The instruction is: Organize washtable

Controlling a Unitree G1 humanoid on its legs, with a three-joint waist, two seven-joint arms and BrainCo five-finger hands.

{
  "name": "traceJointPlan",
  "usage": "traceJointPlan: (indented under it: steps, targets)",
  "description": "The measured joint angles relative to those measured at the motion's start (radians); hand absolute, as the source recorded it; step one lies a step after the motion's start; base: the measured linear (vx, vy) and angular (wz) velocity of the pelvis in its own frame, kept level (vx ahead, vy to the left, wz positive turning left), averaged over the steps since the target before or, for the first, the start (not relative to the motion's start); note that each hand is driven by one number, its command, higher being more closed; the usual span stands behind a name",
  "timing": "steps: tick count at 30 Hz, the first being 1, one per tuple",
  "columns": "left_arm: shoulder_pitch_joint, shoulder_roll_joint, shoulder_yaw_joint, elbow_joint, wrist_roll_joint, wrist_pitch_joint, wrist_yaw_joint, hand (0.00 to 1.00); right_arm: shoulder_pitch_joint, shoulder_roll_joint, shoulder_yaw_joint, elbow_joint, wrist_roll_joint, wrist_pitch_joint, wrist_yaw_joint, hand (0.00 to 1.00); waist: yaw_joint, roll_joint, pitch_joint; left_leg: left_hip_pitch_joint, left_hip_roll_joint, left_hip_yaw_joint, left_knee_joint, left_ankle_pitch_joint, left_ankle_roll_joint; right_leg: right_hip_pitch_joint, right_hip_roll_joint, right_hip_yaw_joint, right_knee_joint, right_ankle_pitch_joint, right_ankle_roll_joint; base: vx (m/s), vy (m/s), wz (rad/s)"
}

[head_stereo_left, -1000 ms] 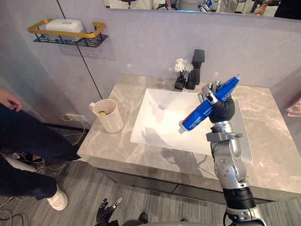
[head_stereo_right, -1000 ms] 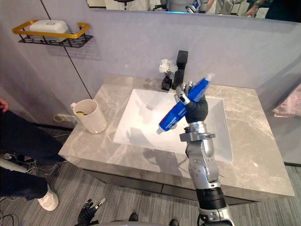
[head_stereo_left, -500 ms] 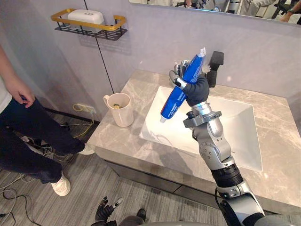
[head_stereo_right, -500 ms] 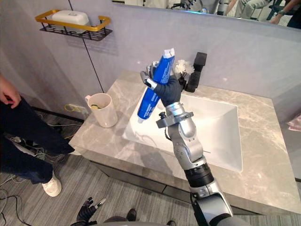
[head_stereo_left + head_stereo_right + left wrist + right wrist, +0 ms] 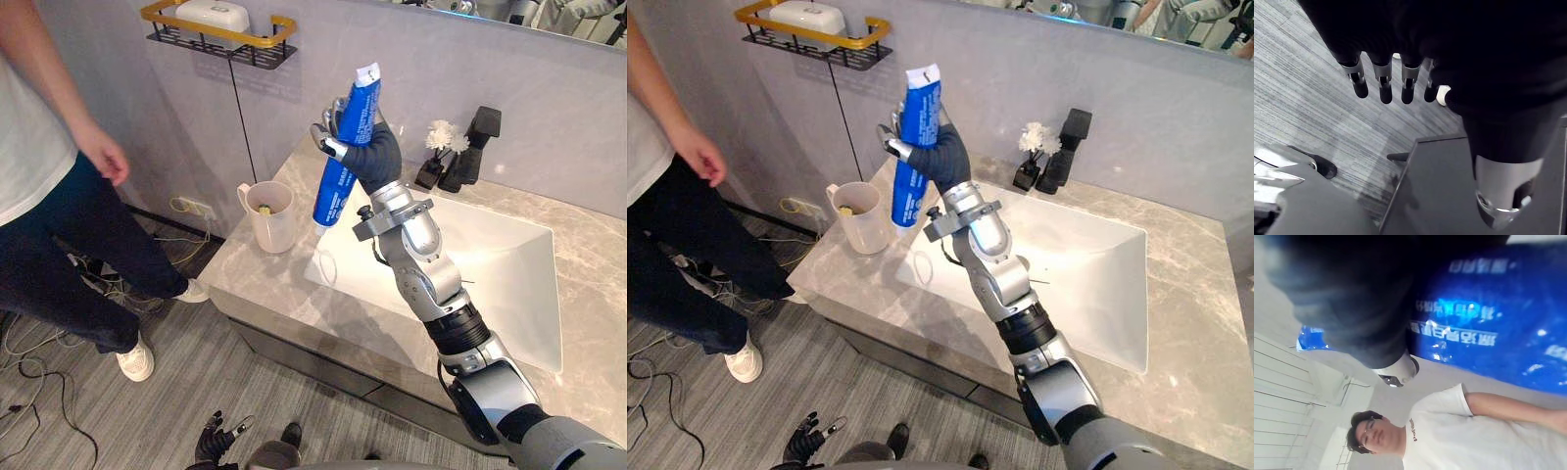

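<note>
My right hand (image 5: 372,152) is shut on a large blue toothpaste tube (image 5: 347,147), held nearly upright with its cap end down, high above the washtable's left part. The tube (image 5: 1488,328) fills much of the right wrist view. A cream mug (image 5: 270,215) with something yellow inside stands on the marble counter (image 5: 255,279), below and left of the tube. The white sink basin (image 5: 480,264) lies to the right of the hand. My left hand (image 5: 1383,83) hangs low above the floor, fingers straight and holding nothing.
A person (image 5: 49,186) stands close at the left of the counter, one hand hanging. A black faucet (image 5: 475,147) and a small white flower pot (image 5: 438,152) sit behind the basin. A gold-rimmed wall shelf (image 5: 217,29) holds a white soap box.
The right hand has carried the tube up and to the left, from over the basin toward the mug side, and turned it more upright. The camera has swung left; the person is more in view.
</note>
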Motion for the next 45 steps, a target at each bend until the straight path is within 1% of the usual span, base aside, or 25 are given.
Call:
traceJointPlan:
  steps: [3,6,9,12,15,17,21,25,27,31,45]
  targets:
    - [0.0,0.006,-0.01,0.001,0.0,0.0,-0.001,0.0,-0.039,-0.001,0.0,0.038,-0.021,0.001,-0.02,1.0,0.007,-0.001,0.006,-0.007,0.0,-0.007,0.001,0.0,-0.001,-0.003,0.001,-0.007,0.0,-0.002,0.0,0.01,0.01,0.08]
    - [0.0,0.007,-0.011,0.005,0.0,0.0,-0.002,0.0,-0.075,-0.002,0.0,0.073,-0.048,0.001,-0.036,1.0,0.024,-0.002,0.009,-0.016,0.0,-0.017,0.006,0.002,-0.003,-0.006,0.003,-0.016,0.0,-0.005,-0.003,0.02,0.002,0.09]
    - [0.0,0.01,-0.012,0.007,0.001,0.0,-0.004,0.0,-0.153,-0.001,0.0,0.139,-0.065,0.002,-0.049,1.0,0.029,-0.005,0.023,-0.021,0.002,-0.027,0.009,0.003,-0.005,-0.006,0.007,-0.026,0.0,-0.01,-0.007,0.01,-0.006,0.1]
    - [0.001,0.012,-0.012,0.009,0.002,0.0,-0.014,0.0,-0.191,-0.002,-0.002,0.148,-0.067,0.003,-0.075,1.0,0.034,-0.004,0.029,-0.026,0.001,-0.033,0.009,0.003,-0.005,-0.006,0.007,-0.033,0.0,-0.012,-0.006,0.0,0.003,0.06]
    - [0.0,0.026,-0.039,0.009,0.003,0.0,-0.018,0.0,-0.243,-0.002,-0.002,0.195,-0.067,0.002,-0.081,1.0,0.043,-0.003,0.037,-0.027,0.001,-0.035,0.01,0.003,-0.005,-0.006,0.007,-0.035,0.0,-0.014,-0.008,0.0,0.004,0.01]
    - [0.0,0.026,-0.039,0.019,0.003,0.0,-0.018,0.0,-0.259,-0.001,-0.003,0.227,-0.067,0.003,-0.086,1.0,0.053,-0.004,0.037,-0.028,0.001,-0.037,0.01,0.003,-0.005,-0.006,0.007,-0.037,0.0,-0.015,-0.008,0.01,0.003,0.03]
    - [0.0,0.029,-0.039,0.024,0.003,0.0,-0.017,0.0,-0.279,0.002,-0.002,0.27,-0.074,0.004,-0.102,1.0,0.058,-0.005,0.054,-0.032,0.0,-0.045,0.012,0.003,-0.005,-0.005,0.007,-0.046,0.0,-0.016,-0.007,0.0,0.008,0.06]
    - [0.0,0.029,-0.04,0.028,0.003,0.0,-0.017,0.0,-0.282,0.002,-0.002,0.273,-0.074,0.009,-0.105,1.0,0.067,-0.003,0.057,-0.032,0.0,-0.046,0.012,0.002,-0.005,-0.005,0.007,-0.047,0.0,-0.017,-0.006,0.0,0.0,0.0]
    - [0.0,0.029,-0.04,0.028,0.002,0.0,-0.017,0.0,-0.285,0.001,-0.002,0.273,-0.075,0.01,-0.104,1.0,0.077,-0.002,0.06,-0.032,0.001,-0.047,0.012,0.002,-0.005,-0.005,0.008,-0.047,0.0,-0.019,-0.005,0.0,0.0,0.0]
    - [0.0,0.03,-0.042,0.04,0.003,0.001,-0.015,0.0,-0.324,0.013,-0.001,0.313,-0.076,0.016,-0.104,1.0,0.079,-0.003,0.075,-0.033,0.0,-0.048,0.013,0.002,-0.005,-0.005,0.008,-0.049,0.0,-0.019,-0.005,0.0,0.0,0.0]
    - [0.001,0.03,-0.048,0.051,0.002,0.001,-0.011,0.0,-0.324,0.021,0.009,0.305,-0.072,0.018,-0.099,1.0,0.077,-0.001,0.079,-0.03,0.001,-0.044,0.028,-0.003,-0.011,0.002,0.009,-0.045,0.001,-0.019,-0.005,0.0,0.001,0.0]
